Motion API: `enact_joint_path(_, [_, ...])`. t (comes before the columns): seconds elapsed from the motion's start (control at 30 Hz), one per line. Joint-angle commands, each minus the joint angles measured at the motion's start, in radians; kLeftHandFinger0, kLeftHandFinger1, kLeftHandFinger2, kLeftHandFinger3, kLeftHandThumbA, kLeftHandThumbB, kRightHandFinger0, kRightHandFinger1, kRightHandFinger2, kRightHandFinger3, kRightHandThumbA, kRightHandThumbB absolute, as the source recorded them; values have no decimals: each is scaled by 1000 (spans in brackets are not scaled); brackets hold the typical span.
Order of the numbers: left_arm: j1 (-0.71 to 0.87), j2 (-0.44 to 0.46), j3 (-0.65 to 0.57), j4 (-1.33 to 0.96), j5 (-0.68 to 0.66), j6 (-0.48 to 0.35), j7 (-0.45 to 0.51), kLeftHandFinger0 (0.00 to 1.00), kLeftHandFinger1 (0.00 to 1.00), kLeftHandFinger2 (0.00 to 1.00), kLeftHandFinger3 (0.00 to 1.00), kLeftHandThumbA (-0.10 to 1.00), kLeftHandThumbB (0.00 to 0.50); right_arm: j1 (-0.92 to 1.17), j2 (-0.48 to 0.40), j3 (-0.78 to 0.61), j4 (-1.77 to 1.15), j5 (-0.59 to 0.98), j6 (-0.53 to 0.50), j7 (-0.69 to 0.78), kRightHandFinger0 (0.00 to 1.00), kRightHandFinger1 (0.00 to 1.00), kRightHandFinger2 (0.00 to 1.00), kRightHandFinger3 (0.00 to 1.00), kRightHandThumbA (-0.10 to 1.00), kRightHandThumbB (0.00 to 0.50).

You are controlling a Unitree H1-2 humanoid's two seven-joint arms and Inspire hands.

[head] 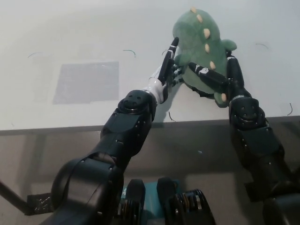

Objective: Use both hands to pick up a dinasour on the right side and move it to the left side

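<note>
Dinosaur on the counter, far right part, between the two hands. Left hand pressed flat against its left flank, fingers pointing away from the robot. Right hand on the near right flank, one finger laid across the body toward the left hand. Taped square patch lies on the counter well to the left of the left hand. Counter's near edge runs just behind both wrists, toward the robot. Short pen marks on the counter between patch and left hand.
</note>
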Motion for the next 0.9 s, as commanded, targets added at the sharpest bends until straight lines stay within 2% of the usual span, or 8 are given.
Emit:
enact_joint_path(0.0, [-59, -60, -1, -38, -10, -9, -49, 1000, 1000, 1000, 1000, 1000, 246, -70, 30, 25, -16, -3, -25, 50, 1000, 1000, 1000, 1000, 1000, 242])
enact_joint_path(0.2, [-37, -42, -9, -79, 2, -19, -18, 1000, 1000, 1000, 1000, 1000, 221, -75, 51, 42, -25, -11, -30, 50, 1000, 1000, 1000, 1000, 1000, 207])
enact_joint_path(0.3, [-25, -35, -6, -101, -4, -35, -26, 1000, 1000, 1000, 1000, 1000, 174, -79, 57, 50, -26, -14, -43, 49, 1000, 1000, 1000, 1000, 1000, 255])
enact_joint_path(0.33, [-16, -26, -1, -125, -11, -27, -29, 1000, 1000, 1000, 1000, 1000, 171, -86, 64, 63, -29, -25, -42, 46, 1000, 1000, 1000, 1000, 1000, 250])
enact_joint_path(0.53, [15, -17, 8, -198, -24, -1, -37, 1000, 1000, 1000, 1000, 1000, 183, -89, 74, 83, -70, -37, 0, 33, 1000, 1000, 1000, 1000, 1000, 263])
enact_joint_path(0.57, [35, -10, 15, -227, -36, 1, -50, 1000, 1000, 1000, 1000, 1000, 201, -88, 83, 89, -77, -34, -5, 42, 1000, 1000, 1000, 1000, 1000, 250])
enact_joint_path(0.67, [63, -6, 23, -272, -47, 11, -55, 1000, 1000, 1000, 1000, 1000, 193, -83, 95, 100, -78, -37, -10, 47, 1000, 1000, 1000, 1000, 1000, 240])
enact_joint_path(0.87, [134, 9, 6, -379, -31, 55, -28, 1000, 1000, 1000, 1000, 1000, 247, -73, 121, 123, -79, -47, -33, 51, 1000, 1000, 1000, 1000, 1000, 161])
